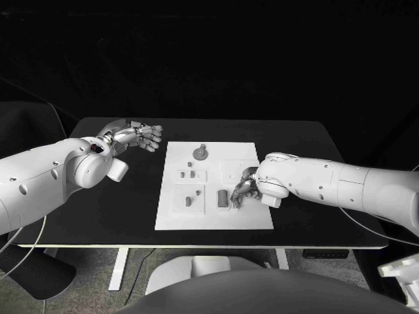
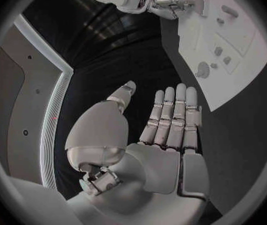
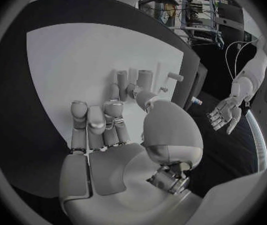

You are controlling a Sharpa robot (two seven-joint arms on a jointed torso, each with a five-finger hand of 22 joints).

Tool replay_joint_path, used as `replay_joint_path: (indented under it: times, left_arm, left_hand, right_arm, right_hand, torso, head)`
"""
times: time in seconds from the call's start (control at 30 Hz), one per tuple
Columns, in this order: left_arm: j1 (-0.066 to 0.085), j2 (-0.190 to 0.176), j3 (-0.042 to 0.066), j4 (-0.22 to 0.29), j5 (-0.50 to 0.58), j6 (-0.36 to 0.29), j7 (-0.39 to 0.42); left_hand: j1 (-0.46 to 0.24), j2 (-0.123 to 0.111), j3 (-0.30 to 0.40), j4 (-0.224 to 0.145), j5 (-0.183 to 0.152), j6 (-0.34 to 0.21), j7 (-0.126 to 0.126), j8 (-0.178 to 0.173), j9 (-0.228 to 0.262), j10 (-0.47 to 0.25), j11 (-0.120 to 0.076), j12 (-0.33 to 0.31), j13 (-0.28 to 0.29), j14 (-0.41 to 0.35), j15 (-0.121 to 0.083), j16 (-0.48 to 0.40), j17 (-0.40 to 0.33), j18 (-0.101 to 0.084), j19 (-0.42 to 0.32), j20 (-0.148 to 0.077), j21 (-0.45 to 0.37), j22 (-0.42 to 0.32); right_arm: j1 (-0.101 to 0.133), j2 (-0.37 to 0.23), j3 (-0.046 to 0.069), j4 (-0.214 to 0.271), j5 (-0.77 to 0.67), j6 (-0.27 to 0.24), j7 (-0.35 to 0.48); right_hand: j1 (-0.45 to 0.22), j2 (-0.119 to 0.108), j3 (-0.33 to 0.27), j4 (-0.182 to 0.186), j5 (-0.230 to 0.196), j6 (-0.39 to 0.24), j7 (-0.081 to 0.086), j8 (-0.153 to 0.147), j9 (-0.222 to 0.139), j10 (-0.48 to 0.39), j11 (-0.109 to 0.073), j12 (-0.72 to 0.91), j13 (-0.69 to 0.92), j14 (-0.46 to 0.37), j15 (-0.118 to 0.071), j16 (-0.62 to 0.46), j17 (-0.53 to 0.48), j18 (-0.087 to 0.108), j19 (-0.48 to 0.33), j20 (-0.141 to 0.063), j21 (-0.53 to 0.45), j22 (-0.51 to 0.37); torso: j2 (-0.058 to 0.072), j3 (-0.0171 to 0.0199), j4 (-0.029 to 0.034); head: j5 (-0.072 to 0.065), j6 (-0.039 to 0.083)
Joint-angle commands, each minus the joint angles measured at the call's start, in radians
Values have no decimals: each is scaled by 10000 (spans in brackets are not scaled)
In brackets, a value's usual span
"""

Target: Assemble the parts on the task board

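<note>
My right hand point(image 1: 245, 190) is low over the board point(image 1: 256, 219), fingers curled beside an upright part point(image 1: 222, 198); whether it grips, I cannot tell. My left hand point(image 1: 134, 136) hangs spread and empty over the table point(image 1: 115, 209), apart from the board, probably for clearance.

One white task board point(image 1: 214, 216) lies in the middle of one black table point(image 1: 124, 216). On the board, at least seven small grey parts can be counted from the head view, among them one round piece with a stem point(image 1: 201, 154) near the board's far edge, one small piece point(image 1: 188, 174) just left of the board's middle, one upright piece point(image 1: 192, 197) on the near left, one oblong piece point(image 1: 222, 199) just right of that, and one partly hidden piece point(image 1: 234, 176) right of the middle; any more under the arm cannot be told. Two hands show: the left hand point(image 1: 134, 137) off the board's far left corner, the right hand point(image 1: 245, 190) over its right side.
</note>
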Motion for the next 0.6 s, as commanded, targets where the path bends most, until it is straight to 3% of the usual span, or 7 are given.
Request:
replay_joint_path:
  times: [0.03,0.6]
  left_arm:
    - [16,10,9,23,-22,152,39]
    - [22,28,9,19,-43,162,27]
  left_hand:
    - [-108,1,-70,15,30,-26,-12,-65,-11,-26,-2,-59,14,-98,-8,-62,-18,-73,-44,7,-53,12]
    - [-113,6,-72,18,31,-28,-12,-67,-11,-27,-2,-62,14,-103,-7,-61,-22,-74,-47,7,-56,14]
  right_arm:
    - [-82,21,-52,-43,-188,-318,-51]
    - [-81,130,-52,-135,146,-379,7]
  right_hand:
    - [-101,-19,187,-145,-29,-33,29,-25,-26,-35,-14,-1,-3,-7,-24,12,-17,62,34,41,1027,13]
    - [-408,-44,148,-65,-157,-32,34,-44,-37,-13,-8,4,1,15,-10,5,-27,57,69,54,1031,18]
  torso:
    - [0,-3,0]
    - [1,-4,10]
  head:
    - [-3,2]
    - [-19,2]
